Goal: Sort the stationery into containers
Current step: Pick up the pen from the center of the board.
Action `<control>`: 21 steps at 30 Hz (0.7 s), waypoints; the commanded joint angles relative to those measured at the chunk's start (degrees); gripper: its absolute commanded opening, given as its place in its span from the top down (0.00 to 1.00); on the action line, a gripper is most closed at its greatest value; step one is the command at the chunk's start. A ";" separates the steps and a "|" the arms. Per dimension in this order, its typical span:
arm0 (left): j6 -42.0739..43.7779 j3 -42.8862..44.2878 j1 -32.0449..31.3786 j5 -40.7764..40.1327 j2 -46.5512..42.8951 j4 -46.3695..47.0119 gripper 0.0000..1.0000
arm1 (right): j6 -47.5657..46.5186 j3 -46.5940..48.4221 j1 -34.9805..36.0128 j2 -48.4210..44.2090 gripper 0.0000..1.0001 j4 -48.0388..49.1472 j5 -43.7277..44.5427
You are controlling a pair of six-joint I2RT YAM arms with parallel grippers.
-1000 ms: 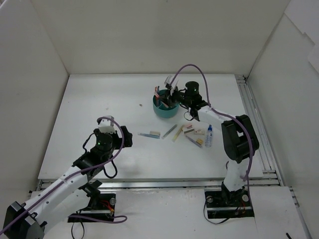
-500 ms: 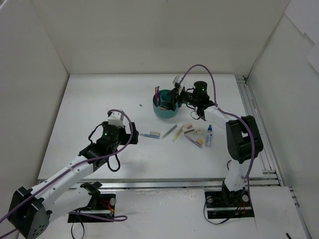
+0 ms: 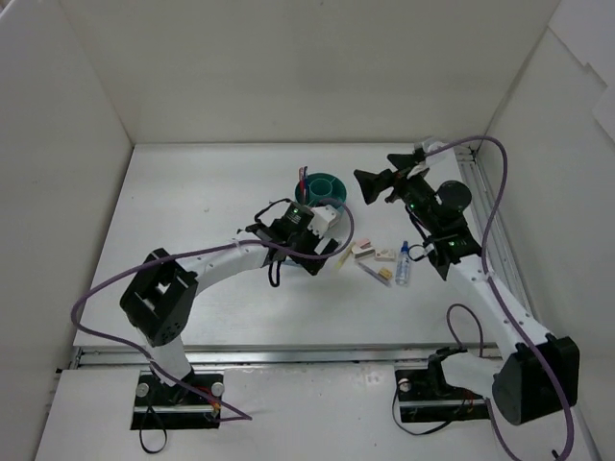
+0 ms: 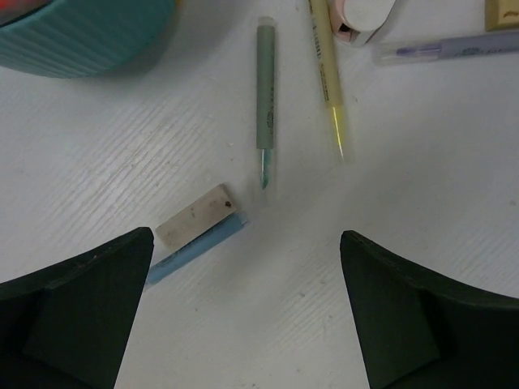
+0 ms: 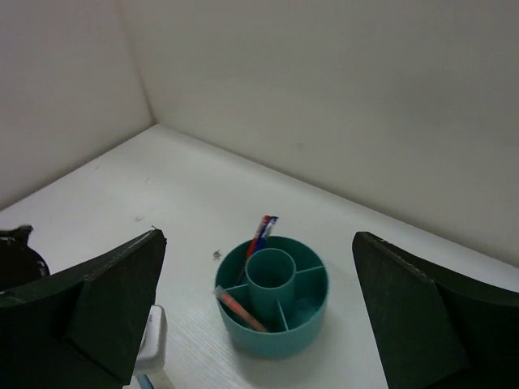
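Observation:
The teal organizer point(image 3: 324, 185) point(image 5: 276, 297) stands at the back centre of the table; a red and a blue pen point(image 5: 262, 233) and an orange pen point(image 5: 238, 307) lean in its outer compartments. My right gripper point(image 3: 371, 184) point(image 5: 259, 243) hovers open and empty to its right, above the table. My left gripper point(image 3: 306, 248) point(image 4: 246, 267) is open low over the table. Just ahead of its fingers lie a beige eraser point(image 4: 195, 215) and a blue pen point(image 4: 197, 247). A green pen point(image 4: 265, 89) and a yellow pen point(image 4: 326, 73) point(image 3: 343, 259) lie beyond.
More stationery lies right of the left gripper: two erasers point(image 3: 363, 251) point(image 3: 384, 254), a purple pen point(image 3: 373, 273) point(image 4: 454, 50) and a small blue-capped bottle point(image 3: 403, 263). White walls enclose the table. The left arm's forearm point(image 3: 221, 259) stretches across the table's middle.
The right gripper opened and drew back right and up from the organizer. The left arm swung right across the table until its gripper came over the blue pen and eraser.

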 commanded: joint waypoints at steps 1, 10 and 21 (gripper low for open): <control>7.06 5.53 -0.43 3.68 3.25 -4.41 0.06 | 6.34 -3.66 -2.73 -6.39 0.02 1.12 12.88; 8.82 12.82 -2.19 2.89 12.75 -5.91 0.21 | 4.67 -8.15 -4.67 -18.97 0.02 -11.19 20.09; 9.53 17.30 -2.72 2.36 17.50 -7.05 0.42 | 3.44 -8.68 -5.64 -20.47 0.02 -14.62 21.33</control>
